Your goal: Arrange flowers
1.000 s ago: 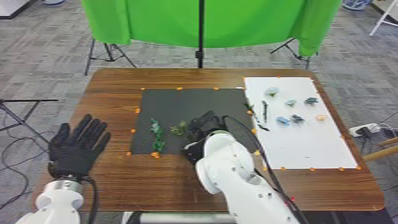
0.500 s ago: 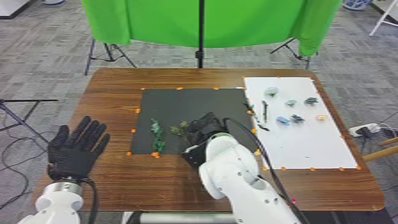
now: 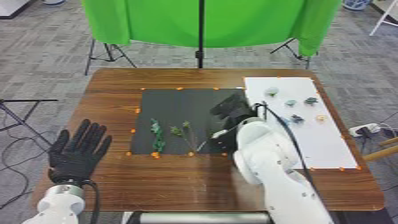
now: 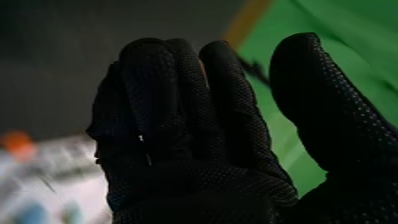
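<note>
Head view: right hand [image 3: 233, 109] sits above the right part of the dark mat [image 3: 182, 100], near the white sheet [image 3: 311, 145]. Right wrist view has its fingers straight and lying together, thumb well apart from them, no stem clamped. Reads as a loose hand between grabs, probably kept off the mat so nothing laid there gets dragged.

Flowers: leafy green stem [image 3: 157, 136] lies on the mat's left side, roughly lengthwise. Sprig [image 3: 188, 132] beside it, heads toward the far edge, thin stalk toward the near edge. Set side by side and apart, likely so each stays readable as part of one layout. Mat looks like the arranging spot, sheet like the supply.

On the sheet: pale bloom [image 3: 272, 91] at the far end, dark blue bloom [image 3: 311, 100], peach bloom [image 3: 321, 118], all spaced out, presumably so one can be pinched without its neighbours. Orange tape bits [image 3: 155, 155] line the edges, likely marking or fixing the layout area.

Left hand [image 3: 78, 152] is at the table's left side, fingers spread, holding nothing; parked out of the way, I'd say. Next step probably a piece off the sheet; small blooms could slip from gloved fingers.
</note>
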You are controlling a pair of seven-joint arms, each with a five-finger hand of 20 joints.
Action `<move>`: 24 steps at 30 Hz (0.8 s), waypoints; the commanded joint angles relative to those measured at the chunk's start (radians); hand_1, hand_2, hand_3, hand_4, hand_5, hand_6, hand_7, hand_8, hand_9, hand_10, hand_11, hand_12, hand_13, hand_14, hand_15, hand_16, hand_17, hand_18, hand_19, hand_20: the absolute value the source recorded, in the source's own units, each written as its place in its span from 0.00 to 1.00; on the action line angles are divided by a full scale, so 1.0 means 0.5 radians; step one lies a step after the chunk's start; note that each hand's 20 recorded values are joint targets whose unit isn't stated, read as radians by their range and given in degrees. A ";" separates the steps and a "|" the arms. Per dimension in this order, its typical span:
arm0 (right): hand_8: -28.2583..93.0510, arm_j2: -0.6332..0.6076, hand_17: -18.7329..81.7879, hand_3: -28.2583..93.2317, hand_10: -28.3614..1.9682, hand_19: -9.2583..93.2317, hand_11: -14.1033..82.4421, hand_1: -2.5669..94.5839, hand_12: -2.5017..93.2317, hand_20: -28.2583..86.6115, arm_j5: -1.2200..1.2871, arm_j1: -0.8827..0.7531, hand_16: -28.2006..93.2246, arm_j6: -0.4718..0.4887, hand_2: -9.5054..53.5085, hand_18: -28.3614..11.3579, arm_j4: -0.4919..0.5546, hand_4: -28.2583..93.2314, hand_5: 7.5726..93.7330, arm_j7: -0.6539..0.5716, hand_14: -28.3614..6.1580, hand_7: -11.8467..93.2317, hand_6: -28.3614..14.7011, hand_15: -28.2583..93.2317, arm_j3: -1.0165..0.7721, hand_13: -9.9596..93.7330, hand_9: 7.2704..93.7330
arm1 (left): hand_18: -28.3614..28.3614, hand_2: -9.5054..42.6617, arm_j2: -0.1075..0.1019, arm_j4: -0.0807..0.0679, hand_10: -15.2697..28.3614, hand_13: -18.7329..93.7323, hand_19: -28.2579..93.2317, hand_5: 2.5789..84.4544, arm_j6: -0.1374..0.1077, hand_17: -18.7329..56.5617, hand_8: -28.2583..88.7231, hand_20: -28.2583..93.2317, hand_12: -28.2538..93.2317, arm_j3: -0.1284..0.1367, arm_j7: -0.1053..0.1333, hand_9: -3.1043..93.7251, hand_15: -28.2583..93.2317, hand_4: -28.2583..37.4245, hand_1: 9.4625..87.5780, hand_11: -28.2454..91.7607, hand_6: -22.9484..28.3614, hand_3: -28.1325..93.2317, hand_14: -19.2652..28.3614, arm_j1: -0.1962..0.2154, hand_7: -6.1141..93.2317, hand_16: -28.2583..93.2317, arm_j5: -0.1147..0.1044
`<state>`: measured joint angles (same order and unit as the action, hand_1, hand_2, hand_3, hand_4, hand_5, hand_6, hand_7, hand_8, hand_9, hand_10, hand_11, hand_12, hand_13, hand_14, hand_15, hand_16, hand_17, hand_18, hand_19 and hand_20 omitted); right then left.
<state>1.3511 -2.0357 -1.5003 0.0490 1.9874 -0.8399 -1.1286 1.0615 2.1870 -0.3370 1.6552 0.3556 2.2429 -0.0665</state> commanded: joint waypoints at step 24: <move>0.15 -0.229 0.48 0.85 0.26 0.96 0.35 0.42 0.21 0.61 -1.265 0.147 0.45 -0.028 0.00 0.05 -0.672 0.00 0.73 0.218 0.27 0.21 0.49 0.84 -0.082 0.61 0.66 | 0.73 0.54 0.021 0.024 0.67 0.45 0.53 0.53 -0.198 0.18 0.16 0.34 0.32 0.023 -0.015 0.43 0.46 0.00 0.18 0.43 0.62 0.85 0.67 0.092 0.20 0.19 0.291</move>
<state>1.2236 -2.5512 -1.4654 0.0925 1.7220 -0.7133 -1.1801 1.0633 2.1937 -0.3913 1.6709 0.3550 2.2589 0.0161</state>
